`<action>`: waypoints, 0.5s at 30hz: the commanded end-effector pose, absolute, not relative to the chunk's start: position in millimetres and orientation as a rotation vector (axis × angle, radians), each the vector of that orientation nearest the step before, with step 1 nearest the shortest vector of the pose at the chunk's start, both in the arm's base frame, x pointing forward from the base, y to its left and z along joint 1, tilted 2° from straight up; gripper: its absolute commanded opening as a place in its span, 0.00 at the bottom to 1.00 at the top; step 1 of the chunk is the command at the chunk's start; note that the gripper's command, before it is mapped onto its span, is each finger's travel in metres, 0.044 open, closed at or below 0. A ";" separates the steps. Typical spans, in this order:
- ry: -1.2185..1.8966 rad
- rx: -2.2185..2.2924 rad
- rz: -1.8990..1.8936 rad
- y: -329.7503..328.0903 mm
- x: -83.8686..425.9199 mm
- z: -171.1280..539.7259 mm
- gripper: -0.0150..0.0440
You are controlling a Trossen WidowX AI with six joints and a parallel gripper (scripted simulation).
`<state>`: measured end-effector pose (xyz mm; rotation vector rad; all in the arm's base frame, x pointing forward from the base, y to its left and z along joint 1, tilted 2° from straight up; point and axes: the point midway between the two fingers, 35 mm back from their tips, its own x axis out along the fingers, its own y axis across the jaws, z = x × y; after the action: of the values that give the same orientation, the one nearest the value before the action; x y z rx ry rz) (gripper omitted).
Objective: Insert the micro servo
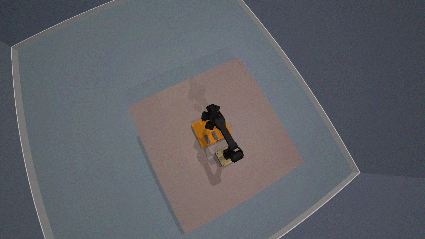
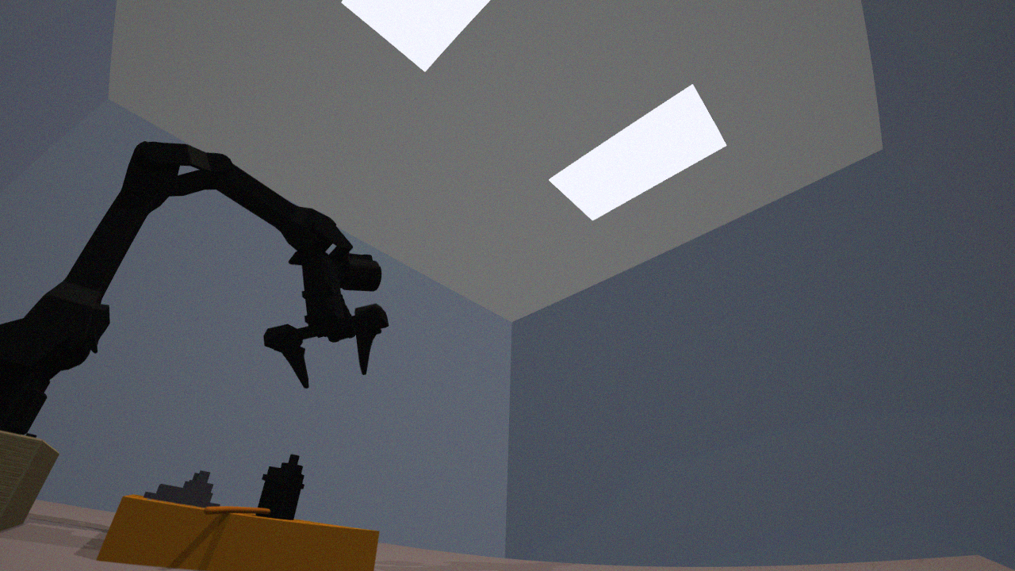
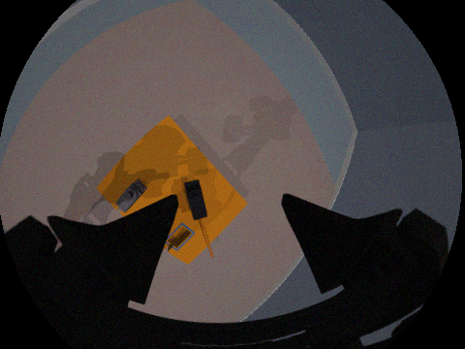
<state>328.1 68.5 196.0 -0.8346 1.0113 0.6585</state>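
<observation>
The loose black servo [image 2: 281, 495] [image 3: 196, 200] stands upright on the orange deck [image 1: 196, 127] [image 2: 319, 550] [image 3: 225, 208], output shaft up, outside the pocket. Its orange cable [image 2: 237, 509] [image 3: 206, 239] runs past the deck's edge. The empty pocket [image 3: 180, 237], outlined in blue, lies beside it, with its side notch toward the left finger. My gripper [image 2: 335, 380] [image 3: 231, 200] is open and empty, high above the deck, fingers pointing down. In the wrist view the servo shows between the fingers, nearer the left one. In the top view the arm hides the servo.
Two grey servos [image 1: 207, 138] [image 1: 214, 135] sit in the deck beside the pocket; one grey servo [image 3: 131, 195] shows in the wrist view, left of the left finger. The arm stands on a pale base block [image 1: 220, 160] [image 2: 21, 476] close to the deck.
</observation>
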 end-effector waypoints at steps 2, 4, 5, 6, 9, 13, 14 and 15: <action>1.148 -0.873 0.748 55.4 322.2 155.1 1.00; 1.201 -0.886 0.788 49.5 319.0 139.7 1.00; 1.228 -0.892 0.810 46.7 317.0 132.2 1.00; 1.253 -0.896 0.832 44.0 314.7 124.8 1.00; 1.329 -0.904 0.903 36.2 306.5 103.6 1.00; 1.364 -0.905 0.939 33.6 301.2 93.8 1.00; 1.364 -0.905 0.939 33.7 301.1 93.8 1.00; 1.364 -0.905 0.939 33.8 301.1 93.8 1.00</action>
<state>303.0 34.5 97.3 -0.9042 1.3537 0.9195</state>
